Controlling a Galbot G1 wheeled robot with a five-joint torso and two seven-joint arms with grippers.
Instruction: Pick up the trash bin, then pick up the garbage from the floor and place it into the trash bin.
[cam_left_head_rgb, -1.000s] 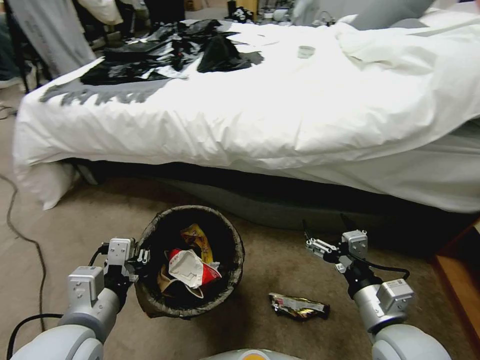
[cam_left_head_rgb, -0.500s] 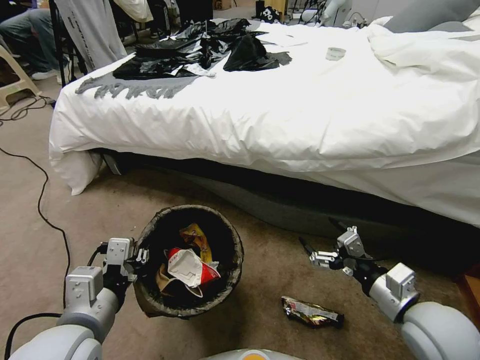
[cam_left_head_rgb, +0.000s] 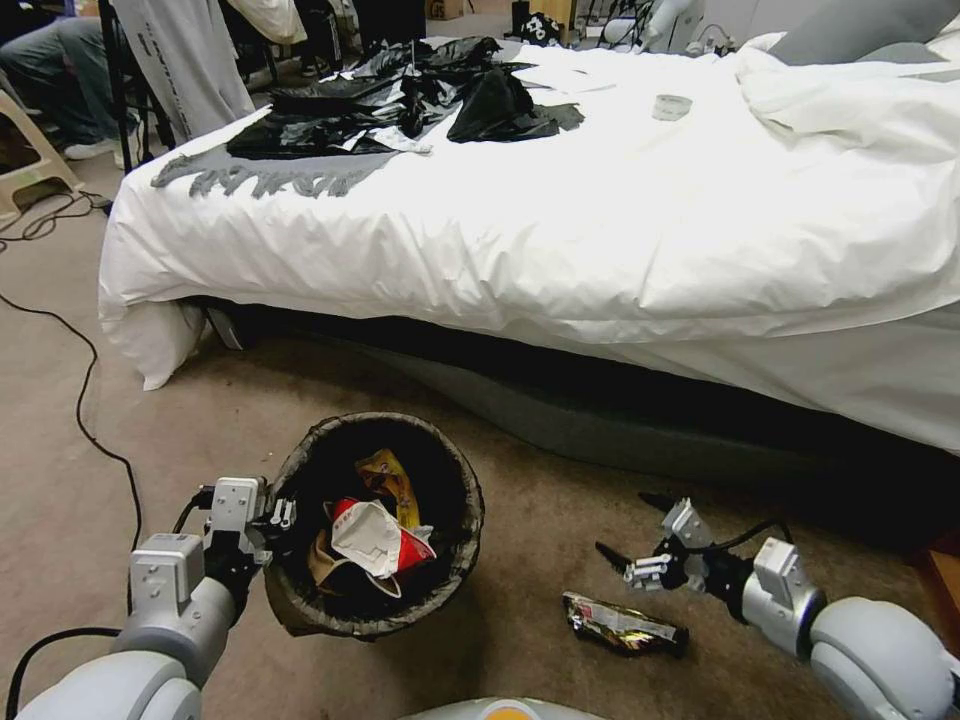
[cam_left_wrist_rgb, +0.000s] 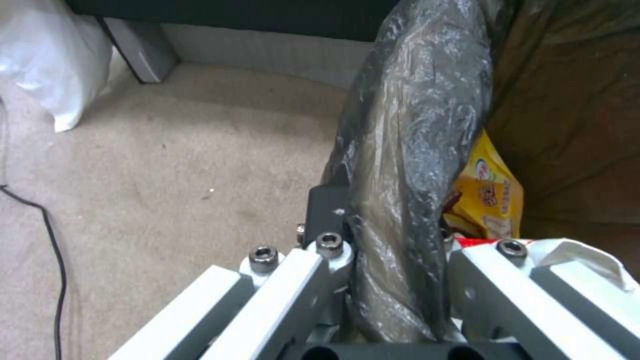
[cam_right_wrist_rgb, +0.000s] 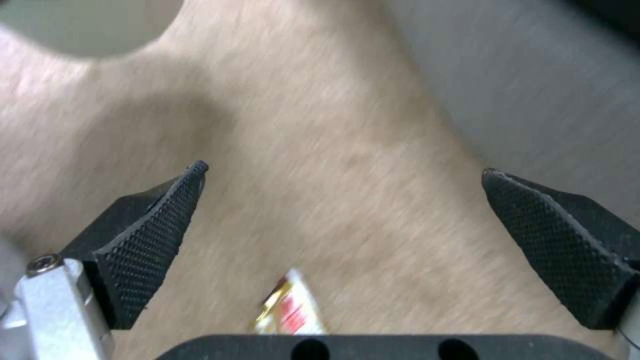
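Left gripper (cam_left_head_rgb: 283, 515) clamps the bag-lined rim of the bin (cam_left_head_rgb: 455, 545), half full of litter; right gripper (cam_left_head_rgb: 622, 528), jaws spread wide, hovers above a wrapper (cam_left_head_rgb: 622, 625).

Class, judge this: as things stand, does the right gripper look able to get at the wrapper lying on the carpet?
Probably yes. The right gripper hangs open just above and beyond the wrapper, with bare floor around it and nothing between them.
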